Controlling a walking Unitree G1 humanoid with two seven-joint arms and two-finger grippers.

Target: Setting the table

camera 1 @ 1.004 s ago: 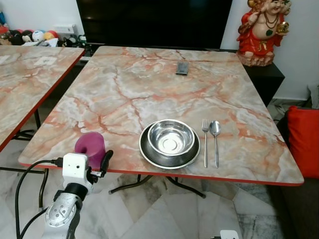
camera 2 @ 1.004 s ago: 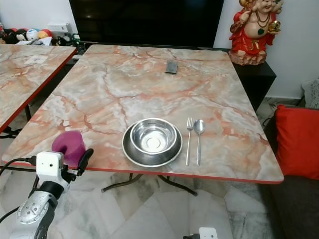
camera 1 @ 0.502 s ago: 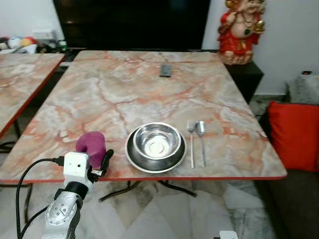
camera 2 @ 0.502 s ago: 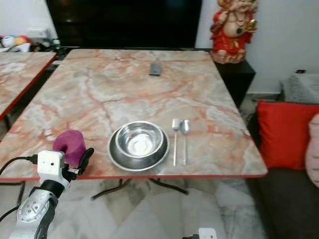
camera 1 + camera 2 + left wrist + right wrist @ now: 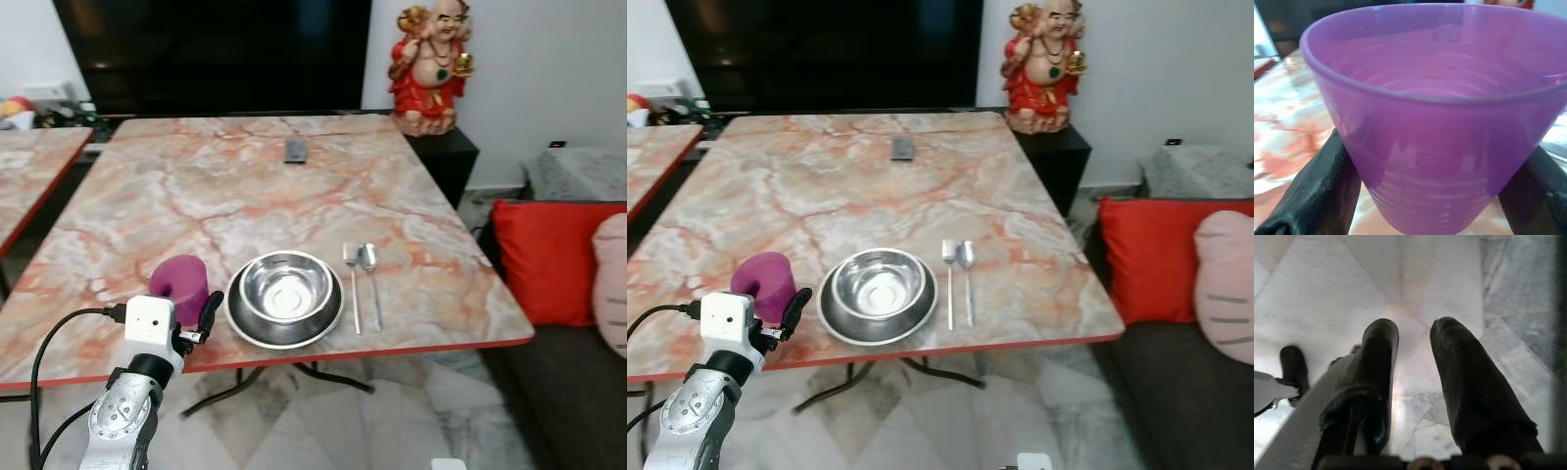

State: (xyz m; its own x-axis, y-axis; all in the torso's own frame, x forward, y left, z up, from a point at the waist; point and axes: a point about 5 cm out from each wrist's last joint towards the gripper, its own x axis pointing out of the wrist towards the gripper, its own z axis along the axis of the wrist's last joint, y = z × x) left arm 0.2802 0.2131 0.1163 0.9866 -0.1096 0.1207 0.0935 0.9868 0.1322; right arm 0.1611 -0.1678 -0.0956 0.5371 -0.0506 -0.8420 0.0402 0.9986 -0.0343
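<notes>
our view has swung over the last second, so the table point(image 5: 118, 176) now sits toward the left of the frame and a red cushion point(image 5: 549, 259) and grey sofa have come in at the right; the things themselves have not moved, save the cup, carried nearer the bowl; the purple cup point(image 5: 179, 284) is still at the lower left of the frame near the table's front edge, just beside the steel bowl point(image 5: 285, 290) on its plate point(image 5: 333, 318), with fork point(image 5: 353, 294) and spoon point(image 5: 370, 284) to the right of that; our left gripper point(image 5: 186, 315) keeps its two fingers point(image 5: 1317, 191) closed against the cup's sides; we judge the cup still being carried, not yet placed; our right gripper point(image 5: 1413, 377) hangs over the floor with a narrow gap between its fingers, holding nothing; the tabletop is pink-veined marble with a red rim; a dark remote point(image 5: 295, 150) lies far back, a red figurine point(image 5: 428, 59) stands at upper right, a black screen point(image 5: 211, 49) behind.
</notes>
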